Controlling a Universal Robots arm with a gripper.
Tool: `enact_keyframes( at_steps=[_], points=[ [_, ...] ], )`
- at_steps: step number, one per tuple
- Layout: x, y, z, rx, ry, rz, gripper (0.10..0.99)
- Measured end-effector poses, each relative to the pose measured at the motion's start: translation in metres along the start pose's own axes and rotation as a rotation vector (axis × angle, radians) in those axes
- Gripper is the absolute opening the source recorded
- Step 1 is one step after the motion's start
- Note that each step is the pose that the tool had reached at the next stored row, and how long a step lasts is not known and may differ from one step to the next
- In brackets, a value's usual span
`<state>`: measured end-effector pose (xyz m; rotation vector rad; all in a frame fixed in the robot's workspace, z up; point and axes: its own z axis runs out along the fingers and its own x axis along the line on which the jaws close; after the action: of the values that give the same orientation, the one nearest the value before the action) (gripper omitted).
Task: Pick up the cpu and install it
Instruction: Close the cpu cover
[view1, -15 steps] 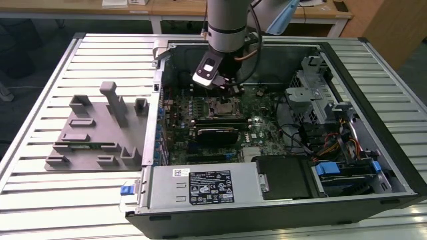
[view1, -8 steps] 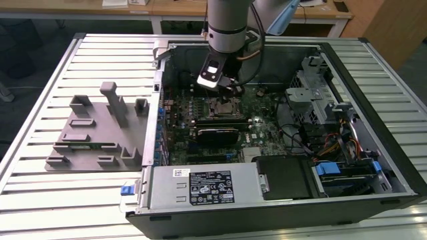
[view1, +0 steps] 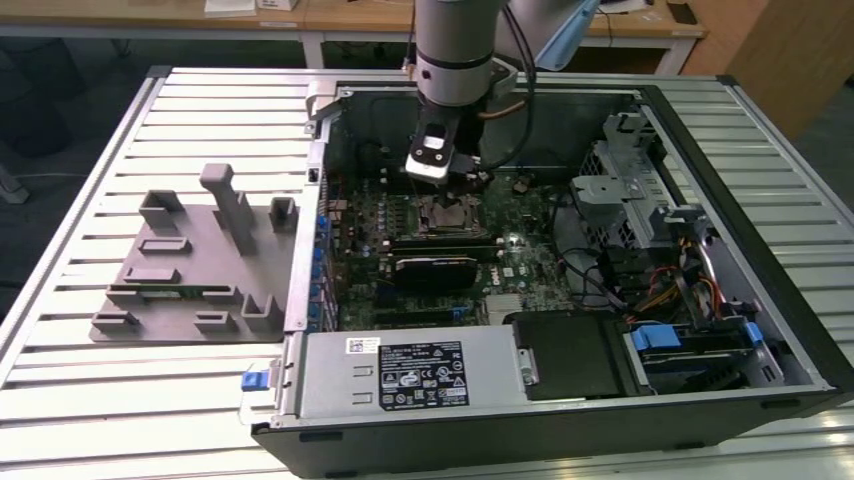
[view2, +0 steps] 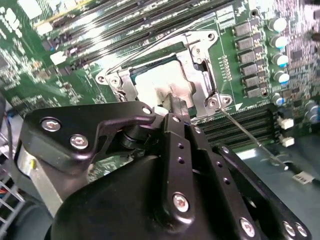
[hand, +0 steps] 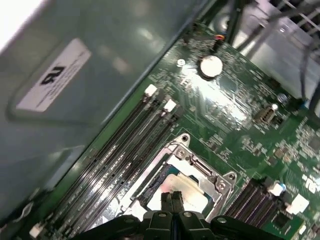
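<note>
The cpu (view2: 152, 82) lies flat inside the open motherboard socket (view2: 200, 65), its silver-grey top showing within the metal frame. It also shows in the first wrist view as the cpu (hand: 192, 192) in the socket (hand: 200, 167). My gripper (view1: 447, 190) hangs straight down into the open computer case, directly over the socket (view1: 445, 215). Its two black fingertips (hand: 167, 200) are pressed together with nothing between them, just above or touching the chip's top; I cannot tell which. In the second wrist view the gripper (view2: 176, 104) covers the chip's near edge.
A black card (view1: 430, 270) sits just in front of the socket. Memory slots (hand: 135, 145) run beside it. Drive cages and cables (view1: 627, 200) crowd the exterior view's right, the power supply (view1: 400, 375) the front. A grey fixture (view1: 187, 260) stands on the table.
</note>
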<state>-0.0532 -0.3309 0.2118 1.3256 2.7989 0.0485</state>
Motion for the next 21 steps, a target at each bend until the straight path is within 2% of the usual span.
enact_keyframes(
  at_steps=[21],
  points=[
    [0.0000,-0.0001,0.0012,-0.009,0.0169,-0.359,0.106]
  ],
)
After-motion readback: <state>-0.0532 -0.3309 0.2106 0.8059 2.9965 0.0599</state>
